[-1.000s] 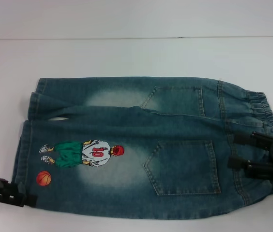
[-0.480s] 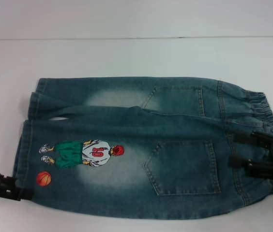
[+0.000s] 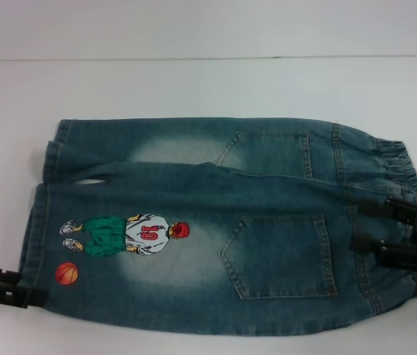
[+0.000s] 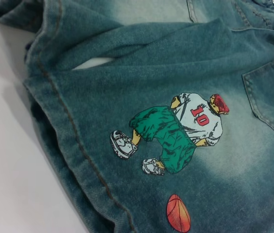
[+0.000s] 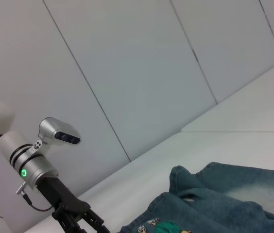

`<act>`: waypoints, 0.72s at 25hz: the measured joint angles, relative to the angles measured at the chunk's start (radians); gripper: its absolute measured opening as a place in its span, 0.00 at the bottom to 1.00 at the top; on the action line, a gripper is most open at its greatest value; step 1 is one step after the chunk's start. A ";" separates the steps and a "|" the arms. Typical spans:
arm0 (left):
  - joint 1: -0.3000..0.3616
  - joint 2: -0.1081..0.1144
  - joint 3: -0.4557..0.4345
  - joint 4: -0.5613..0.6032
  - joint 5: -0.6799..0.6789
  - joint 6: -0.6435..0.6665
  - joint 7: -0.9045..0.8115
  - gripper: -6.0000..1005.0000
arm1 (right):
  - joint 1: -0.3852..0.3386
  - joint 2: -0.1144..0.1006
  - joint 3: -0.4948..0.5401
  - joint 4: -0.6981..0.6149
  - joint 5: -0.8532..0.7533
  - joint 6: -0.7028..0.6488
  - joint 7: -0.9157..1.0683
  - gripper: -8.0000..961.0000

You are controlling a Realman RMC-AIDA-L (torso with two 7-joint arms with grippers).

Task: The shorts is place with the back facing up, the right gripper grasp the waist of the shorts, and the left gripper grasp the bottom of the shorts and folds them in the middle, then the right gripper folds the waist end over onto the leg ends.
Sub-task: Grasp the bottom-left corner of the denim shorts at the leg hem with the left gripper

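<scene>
The blue denim shorts (image 3: 216, 222) lie flat on the white table, back pockets up, with a basketball-player print (image 3: 127, 235) on the near leg. The elastic waist (image 3: 397, 166) points right and the leg hems (image 3: 35, 222) point left. My right gripper (image 3: 366, 228) is open over the near part of the waist, both fingers reaching to the waistband seam. My left gripper (image 3: 16, 297) sits low at the near corner of the leg hem, just off the cloth. The left wrist view shows the hem and print (image 4: 180, 131) close up. The right wrist view shows the left gripper (image 5: 86, 221) beside the shorts (image 5: 224, 199).
Bare white table (image 3: 208, 81) stretches beyond the shorts to a pale back wall (image 3: 208, 26). A narrow strip of table shows on the near side of the shorts (image 3: 194, 344). A small gap shows between the two legs (image 3: 90, 181).
My left gripper has slid only slightly leftward, still at the near leg hem. The shorts and the right gripper have barely moved.
</scene>
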 joint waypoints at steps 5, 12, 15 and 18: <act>0.002 0.001 -0.003 0.000 0.000 -0.002 0.000 0.87 | 0.001 -0.001 0.001 0.000 0.000 0.000 0.000 0.96; 0.011 0.002 -0.003 0.000 0.000 -0.009 0.001 0.87 | 0.002 -0.002 0.001 0.000 0.000 0.001 0.000 0.96; 0.013 0.004 -0.003 0.000 0.000 -0.009 0.001 0.86 | 0.002 -0.002 0.001 0.000 0.000 0.002 0.000 0.96; 0.014 0.006 -0.010 0.000 0.004 -0.010 0.002 0.86 | 0.002 -0.002 0.001 0.000 0.000 0.003 0.000 0.96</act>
